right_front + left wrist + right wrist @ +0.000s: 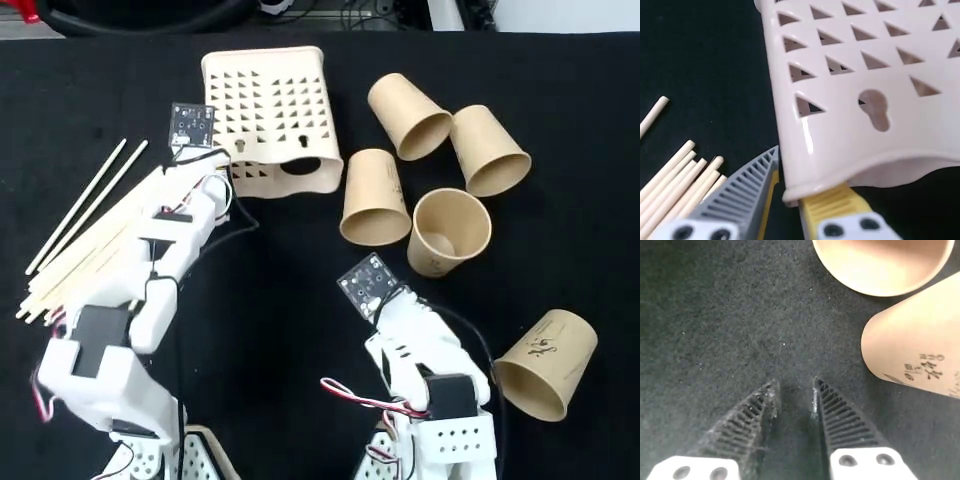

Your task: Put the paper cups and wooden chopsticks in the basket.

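The cream perforated basket (268,112) lies at the back middle of the black table. My left gripper (790,190) is at the basket's (865,100) near rim: its grey finger (747,185) is outside the wall, its yellow finger (832,205) under it, shut on the edge. A bundle of wooden chopsticks (80,235) lies left of that arm, and their ends (677,175) lie beside the grey finger. Several paper cups lie right of the basket, among them one on its side (372,197) and one mouth-up (448,232). My right gripper (795,390) hovers slightly open over bare cloth, short of a cup mouth (885,265) and a printed cup (920,350).
Another paper cup (545,362) lies on its side at the front right, beside the right arm's base (440,400). Two more cups (410,115) (488,150) lie at the back right. Cables run along the table's far edge.
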{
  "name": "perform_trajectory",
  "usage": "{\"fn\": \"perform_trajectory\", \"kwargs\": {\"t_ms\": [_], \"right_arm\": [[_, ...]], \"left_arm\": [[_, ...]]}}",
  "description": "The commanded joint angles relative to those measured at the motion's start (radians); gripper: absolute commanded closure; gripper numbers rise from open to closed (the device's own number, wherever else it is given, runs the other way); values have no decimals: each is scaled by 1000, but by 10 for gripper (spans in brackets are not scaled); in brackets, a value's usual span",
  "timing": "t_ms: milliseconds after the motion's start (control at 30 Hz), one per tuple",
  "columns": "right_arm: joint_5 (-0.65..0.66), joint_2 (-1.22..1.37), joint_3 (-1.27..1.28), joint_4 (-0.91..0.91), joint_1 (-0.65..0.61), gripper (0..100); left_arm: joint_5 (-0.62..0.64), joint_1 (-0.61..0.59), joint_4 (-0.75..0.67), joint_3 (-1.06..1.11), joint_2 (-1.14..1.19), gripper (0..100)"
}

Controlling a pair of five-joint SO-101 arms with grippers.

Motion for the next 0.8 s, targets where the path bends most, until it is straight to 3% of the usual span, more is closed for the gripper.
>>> {"fn": "perform_trajectory", "kwargs": {"t_ms": [0,133,233,367,500,633,767], "right_arm": [[12,-47,-7,9,-9,881],[12,-47,-7,9,-8,881],[12,-47,-7,9,-8,881],[12,-47,-7,9,-8,881],[12,-47,-7,9,-6,881],[11,-47,-7,9,-6,881],[8,-47,-7,9,-6,881]], "left_arm": [[3,16,-12,90,-204,972],[3,12,32,196,-422,972],[14,16,212,183,-569,972],[135,18,546,51,-701,972],[172,39,810,-124,-750,972],[172,44,980,-298,-750,972],[172,31,1049,-407,-750,972]]}}
